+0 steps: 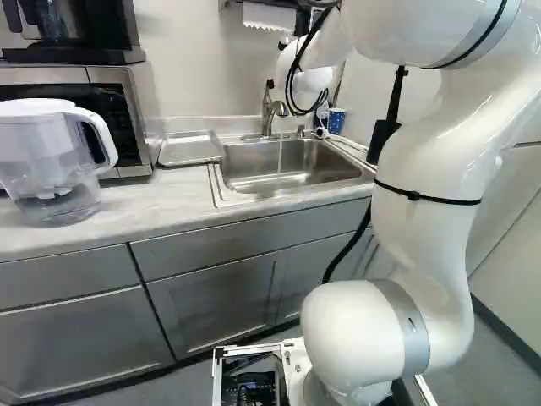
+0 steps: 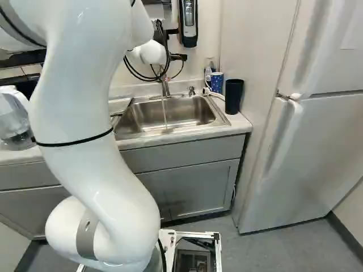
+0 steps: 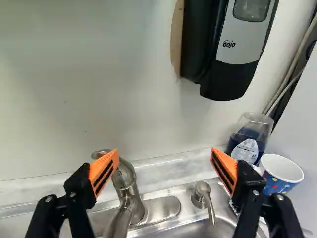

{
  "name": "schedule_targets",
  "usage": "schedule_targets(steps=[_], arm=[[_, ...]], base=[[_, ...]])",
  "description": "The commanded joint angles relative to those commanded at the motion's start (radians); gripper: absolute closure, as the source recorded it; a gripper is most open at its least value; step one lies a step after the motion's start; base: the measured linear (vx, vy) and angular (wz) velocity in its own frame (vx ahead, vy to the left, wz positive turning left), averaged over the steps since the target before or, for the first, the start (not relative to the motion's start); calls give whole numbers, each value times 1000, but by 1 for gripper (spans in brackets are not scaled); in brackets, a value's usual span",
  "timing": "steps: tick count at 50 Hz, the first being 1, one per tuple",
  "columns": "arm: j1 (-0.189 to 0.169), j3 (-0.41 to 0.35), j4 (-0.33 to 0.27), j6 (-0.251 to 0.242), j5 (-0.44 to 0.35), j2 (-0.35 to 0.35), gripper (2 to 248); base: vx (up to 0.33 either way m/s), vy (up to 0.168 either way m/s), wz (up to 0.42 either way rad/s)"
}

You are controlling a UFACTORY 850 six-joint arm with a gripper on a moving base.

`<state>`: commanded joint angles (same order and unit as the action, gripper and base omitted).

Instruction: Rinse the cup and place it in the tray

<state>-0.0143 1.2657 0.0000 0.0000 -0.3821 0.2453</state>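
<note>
Fingers (image 3: 105,171) are hanging wide apart by the faucet (image 3: 125,181)! Water (image 2: 165,116) is streaming into the sink (image 2: 193,113), the tray (image 1: 188,149) lying alongside.

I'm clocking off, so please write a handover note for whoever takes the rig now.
Hand: open, empty, by the faucet.
Blue dotted cup: upright beside the sink; black tumbler nearby. Tray: on the counter, left of the sink.
Done: water running; rinsing can't be confirmed.
Left: probably grip the dotted cup, rinse it, set it in the tray.
</note>
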Motion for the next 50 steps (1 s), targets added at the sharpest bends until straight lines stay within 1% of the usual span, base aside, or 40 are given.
schedule_targets(steps=[10, 20, 37, 50], arm=[[0, -3, 0, 0, 0, -3, 3], [0, -23, 0, 0, 0, -21, 3], [4, -77, 0, 0, 0, -70, 3], [8, -134, 0, 0, 0, -122, 3]], base=[[0, 0, 0], [0, 0, 0], [0, 0, 0], [0, 0, 0]])
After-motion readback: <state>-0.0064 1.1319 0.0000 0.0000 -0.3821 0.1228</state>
